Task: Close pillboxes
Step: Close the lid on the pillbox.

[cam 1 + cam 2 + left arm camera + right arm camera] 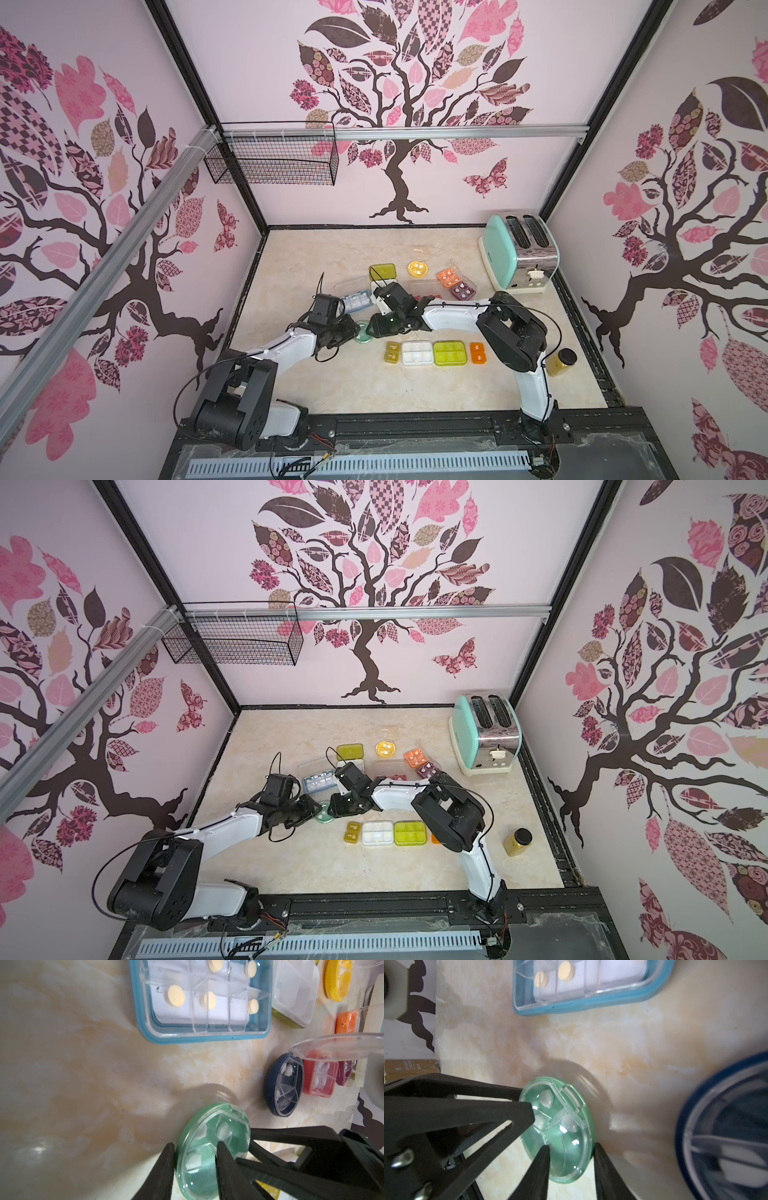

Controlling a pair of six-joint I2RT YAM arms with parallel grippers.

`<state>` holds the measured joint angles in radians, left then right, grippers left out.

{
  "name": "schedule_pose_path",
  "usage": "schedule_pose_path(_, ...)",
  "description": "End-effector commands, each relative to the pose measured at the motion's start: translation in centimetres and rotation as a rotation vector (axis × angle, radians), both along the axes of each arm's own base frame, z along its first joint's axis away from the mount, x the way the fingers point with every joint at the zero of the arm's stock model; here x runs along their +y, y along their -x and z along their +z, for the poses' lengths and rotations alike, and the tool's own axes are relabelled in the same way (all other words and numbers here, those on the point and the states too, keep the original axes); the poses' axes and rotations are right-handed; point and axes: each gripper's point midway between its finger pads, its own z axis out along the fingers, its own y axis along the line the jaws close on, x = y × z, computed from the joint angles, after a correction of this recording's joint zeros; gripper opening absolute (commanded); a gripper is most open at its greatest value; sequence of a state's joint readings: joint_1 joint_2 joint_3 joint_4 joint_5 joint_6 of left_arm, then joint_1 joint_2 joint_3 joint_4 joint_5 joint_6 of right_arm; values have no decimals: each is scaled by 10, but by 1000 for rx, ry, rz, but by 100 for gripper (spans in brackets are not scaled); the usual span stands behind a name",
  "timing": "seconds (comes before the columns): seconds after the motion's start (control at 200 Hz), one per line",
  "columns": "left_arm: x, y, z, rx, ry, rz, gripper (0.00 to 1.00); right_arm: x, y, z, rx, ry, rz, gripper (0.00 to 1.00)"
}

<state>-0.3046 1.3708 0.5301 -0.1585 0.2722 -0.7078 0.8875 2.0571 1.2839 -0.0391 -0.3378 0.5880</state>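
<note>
- Gripping 1 round green translucent plastic pillbox point(199, 1167) with both grippers at once; about flat, lid up, over the cream marbled tabletop point(332, 386), near the middle; cannot tell whether its lower edge touches the surface.
- Pinched by the left gripper point(195, 1145) at a narrow gap; 1 black finger on the clear lid, 1 on the green base.
- Pinched likewise by the right gripper point(572, 1145), reaching in from the opposite side; fingers narrow, 1 over the lid, 1 at the rim.
- Clear lid lying flat against the green base; white pills visible beneath it in wedge-shaped compartments.
- Just beyond it: 1 open blue-rimmed rectangular clear pillbox point(145, 1022), round tan pills in its compartments.
- Off to the right arm's side: 1 round navy pillbox point(270, 1084) lying on the tabletop; just beside that, 1 pink-red rectangular pillbox point(318, 1076).
- Nearer the robot, 4 in 1 row, lids down: small amber pillbox point(392, 352); white square pillbox point(417, 353); lime square pillbox point(449, 353); small orange pillbox point(478, 353).
- Farther back: olive-yellow rectangular pillbox point(386, 272); yellow round pillbox point(417, 268); orange square pillbox point(449, 276); maroon square pillbox point(462, 290).
- In the far right corner: mint-green toaster point(519, 257); by the right arm: dark-lidded jar point(561, 361).
</note>
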Motion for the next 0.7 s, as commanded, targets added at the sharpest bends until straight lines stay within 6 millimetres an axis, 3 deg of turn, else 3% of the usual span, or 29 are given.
schedule_pose_path(0.0, 5, 54, -30, 194, -59, -58, 35, 6, 13, 3, 0, 14, 51, 41)
schedule_pose_path(0.21, 4, 41, 6, 89, -68, -92, 41, -5, 10, 45, -70, 43, 50, 46)
schedule_pose_path(0.475, 9, 8, 45, -43, -141, -85, 58, -48, 15, 77, -135, 126, 2, 59)
schedule_pose_path(0.61, -1, -12, 48, -48, -146, -128, 60, -68, 27, 99, -138, 92, -7, 58)
schedule_pose_path(0.695, -5, -24, 43, -40, -159, -150, 60, -83, 35, 102, -120, 90, -14, 58)
